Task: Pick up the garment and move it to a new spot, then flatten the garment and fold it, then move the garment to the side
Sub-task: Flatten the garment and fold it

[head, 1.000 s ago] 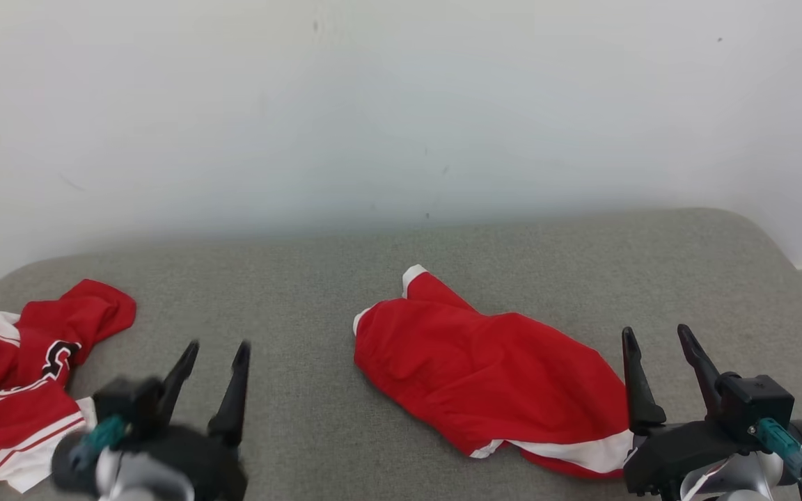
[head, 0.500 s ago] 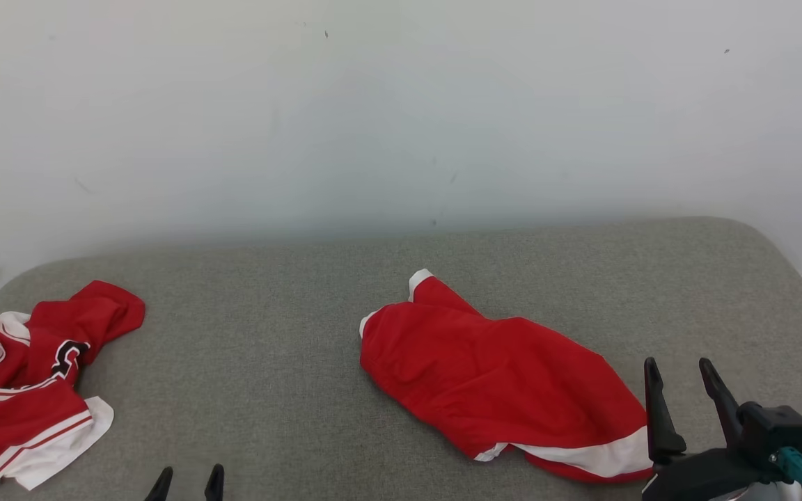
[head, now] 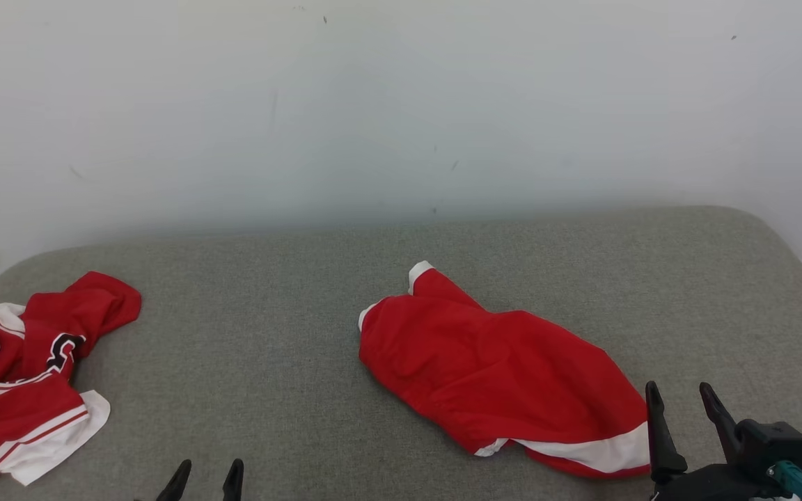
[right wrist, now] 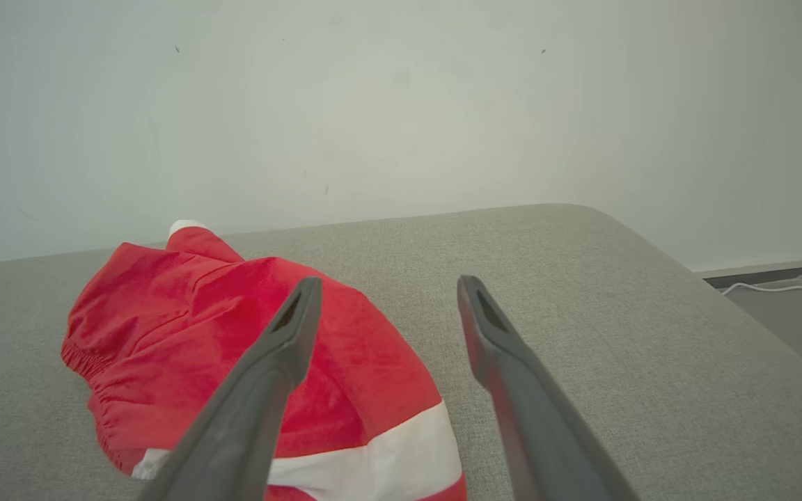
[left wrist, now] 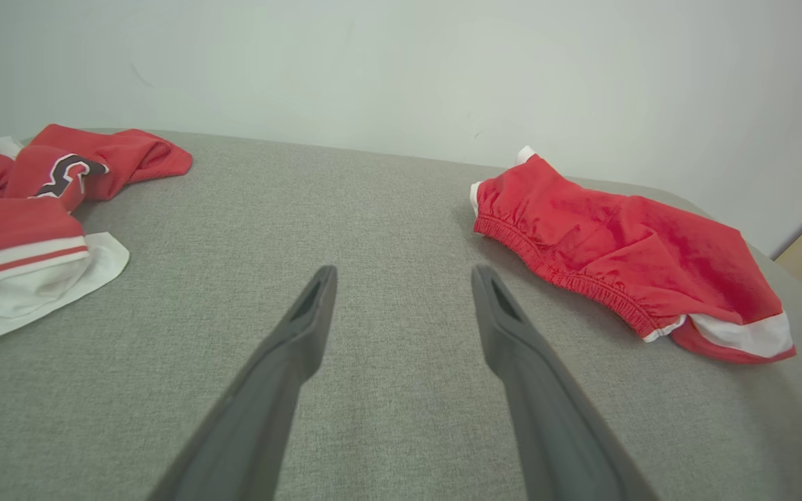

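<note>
Head view, working outward from the near edge of the grey cushion (head: 269,348): the left gripper (head: 209,473) pokes up at the cushion's front edge, left of centre, its two dark fingers spread with nothing between them. The right gripper (head: 679,391) stands at the cushion's front right, likewise spread and empty, one finger close against the white hem of the red shorts (head: 498,376); whether it touches, I cannot tell. The shorts lie rumpled across the cushion's middle. A red jersey (head: 18,369) is bunched at the cushion's left end. Behind the cushion rises a pale wall (head: 401,104).
</note>
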